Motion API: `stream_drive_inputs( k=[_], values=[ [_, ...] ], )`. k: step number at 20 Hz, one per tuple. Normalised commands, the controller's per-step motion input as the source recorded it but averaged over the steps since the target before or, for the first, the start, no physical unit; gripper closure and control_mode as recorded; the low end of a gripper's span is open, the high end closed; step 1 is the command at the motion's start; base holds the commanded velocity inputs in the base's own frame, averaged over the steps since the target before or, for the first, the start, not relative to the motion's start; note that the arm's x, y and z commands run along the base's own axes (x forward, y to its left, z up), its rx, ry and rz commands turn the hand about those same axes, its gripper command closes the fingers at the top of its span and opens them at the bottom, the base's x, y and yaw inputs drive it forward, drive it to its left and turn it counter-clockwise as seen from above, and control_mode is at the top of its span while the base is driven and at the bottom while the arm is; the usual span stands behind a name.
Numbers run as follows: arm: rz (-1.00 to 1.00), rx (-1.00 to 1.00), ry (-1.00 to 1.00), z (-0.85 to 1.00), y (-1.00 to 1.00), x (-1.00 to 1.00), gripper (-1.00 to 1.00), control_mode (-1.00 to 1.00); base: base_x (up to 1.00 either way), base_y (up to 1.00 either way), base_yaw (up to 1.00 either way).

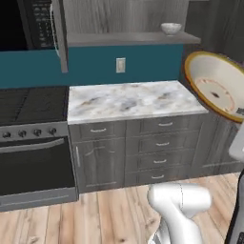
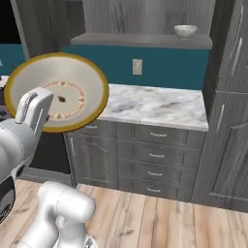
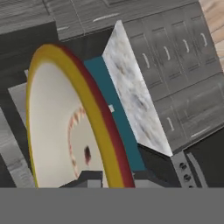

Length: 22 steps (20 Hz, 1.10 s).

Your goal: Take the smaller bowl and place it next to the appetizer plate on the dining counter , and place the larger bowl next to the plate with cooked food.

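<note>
Right base view shows the larger bowl lifted into the air, tipped up on edge so its cream inside and orange-brown rim face the room. The arm carries it in front of a marble worktop, clear of the surface. Seen from the left base view, the bowl hangs at the right edge, just past the worktop's end and close to a tall grey cabinet. In the hand view the bowl stands nearly side-on, its rim running up from between the fingers, and the gripper is clamped shut on the bowl's lower rim.

The smaller bowl sits on a high shelf above the teal wall, well apart from the arm. The dining counter and both plates are out of sight, so the base probably has to drive before any placing.

Risks, as I judge them: the grip is on a thin rim only, and the bowl is wide, so a sharp swing or a jolt of the base could make it pivot or slip out. Held on edge near the cabinet and the worktop corner, its far rim could strike either during a turn. It must also be levelled before release, or it may land on its rim and roll.
</note>
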Motion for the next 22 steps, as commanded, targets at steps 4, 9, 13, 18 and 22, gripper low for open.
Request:
stream_drive_inputs(
  k=[4, 9, 13, 18, 22],
  values=[
    [0.00, 0.00, 0.00, 0.00, 0.00, 0.00, 1.00, 1.00, -0.46, 0.52, 0.79],
    [0.00, 0.00, 0.00, 0.00, 0.00, 0.00, 1.00, 1.00, -0.07, 0.27, 0.99],
    [0.00, 0.00, 0.00, 0.00, 0.00, 0.00, 1.00, 1.00, -0.03, 0.22, 1.00],
    [0.00, 0.00, 0.00, 0.00, 0.00, 0.00, 1.00, 1.00, -0.06, 0.48, 0.95],
    [0.00, 0.00, 0.00, 0.00, 0.00, 0.00, 1.00, 1.00, -0.07, 0.94, 0.74]
  ],
)
